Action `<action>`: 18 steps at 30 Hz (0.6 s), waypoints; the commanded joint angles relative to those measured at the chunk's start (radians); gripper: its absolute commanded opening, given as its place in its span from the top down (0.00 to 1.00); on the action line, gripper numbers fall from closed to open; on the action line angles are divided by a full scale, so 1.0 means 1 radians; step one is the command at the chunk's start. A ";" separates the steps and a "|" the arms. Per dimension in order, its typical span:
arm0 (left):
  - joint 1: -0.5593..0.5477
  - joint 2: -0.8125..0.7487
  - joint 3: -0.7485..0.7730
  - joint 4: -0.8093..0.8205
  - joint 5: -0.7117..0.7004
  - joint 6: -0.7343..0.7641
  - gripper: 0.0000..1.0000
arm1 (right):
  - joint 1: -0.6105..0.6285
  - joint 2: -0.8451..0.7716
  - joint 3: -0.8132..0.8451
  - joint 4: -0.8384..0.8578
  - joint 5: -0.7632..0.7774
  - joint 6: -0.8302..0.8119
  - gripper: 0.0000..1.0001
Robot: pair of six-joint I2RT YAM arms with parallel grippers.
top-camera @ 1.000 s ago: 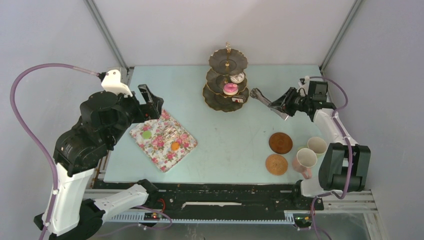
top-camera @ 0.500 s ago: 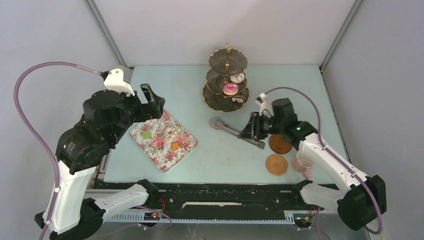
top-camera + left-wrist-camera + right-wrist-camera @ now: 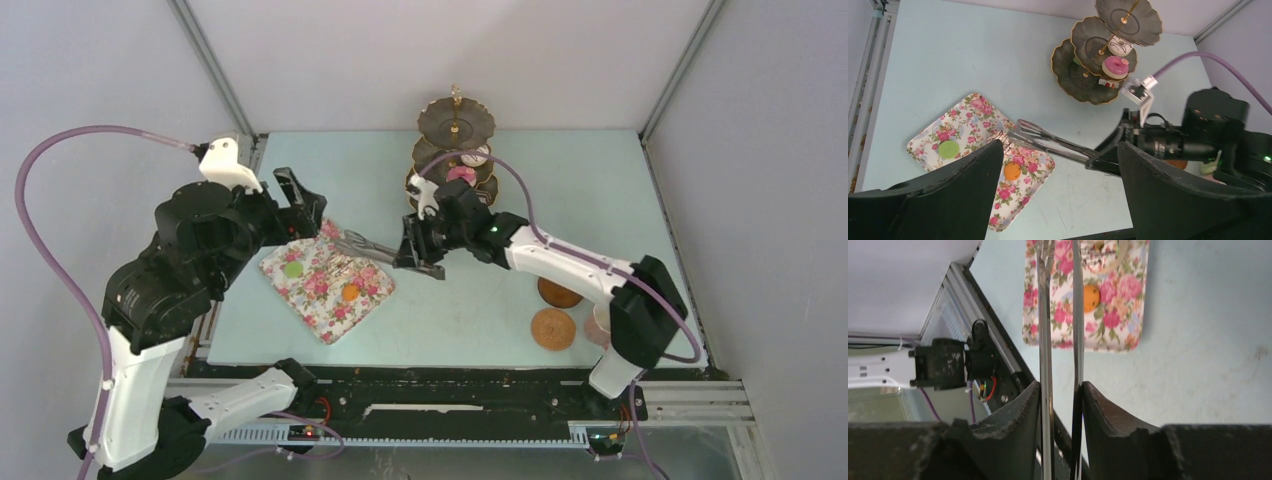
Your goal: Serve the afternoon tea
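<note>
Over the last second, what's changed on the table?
The right gripper, shut on the long grey metal tongs, swung left across the table; their tips now reach the floral-print tray. The open left gripper, green cake, orange cake and dark three-tier stand stayed put.

The right arm is stretching leftward across the worktop [image 3: 480, 290], its pincer [image 3: 415, 243] clamping the tongs [image 3: 1048, 141] between both fingers. The left arm is hunching high at its own side, its pincer [image 3: 1058, 160] gaping wide and pointing nearly level.
</note>
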 commanded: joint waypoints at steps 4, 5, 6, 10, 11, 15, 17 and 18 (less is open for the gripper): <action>-0.006 -0.019 0.032 -0.013 -0.021 -0.020 0.09 | 0.046 0.181 0.260 -0.086 0.072 -0.115 0.60; -0.006 -0.020 0.031 -0.013 -0.023 -0.019 0.09 | 0.051 0.198 0.286 -0.105 0.081 -0.136 0.60; -0.006 -0.021 0.030 -0.013 -0.026 -0.019 0.08 | 0.055 0.211 0.306 -0.118 0.093 -0.155 0.59; -0.004 -0.019 0.029 -0.013 -0.029 -0.015 0.09 | 0.066 0.249 0.352 -0.150 0.118 -0.200 0.56; -0.004 -0.017 0.029 -0.011 -0.028 -0.013 0.08 | 0.067 0.257 0.359 -0.155 0.120 -0.211 0.56; -0.004 -0.012 0.029 -0.008 -0.025 -0.008 0.08 | 0.075 0.272 0.373 -0.175 0.124 -0.251 0.55; -0.004 -0.010 0.027 -0.006 -0.025 -0.005 0.08 | 0.082 0.276 0.375 -0.184 0.136 -0.278 0.54; -0.004 -0.010 0.026 -0.007 -0.023 -0.004 0.08 | 0.085 0.278 0.377 -0.190 0.146 -0.289 0.54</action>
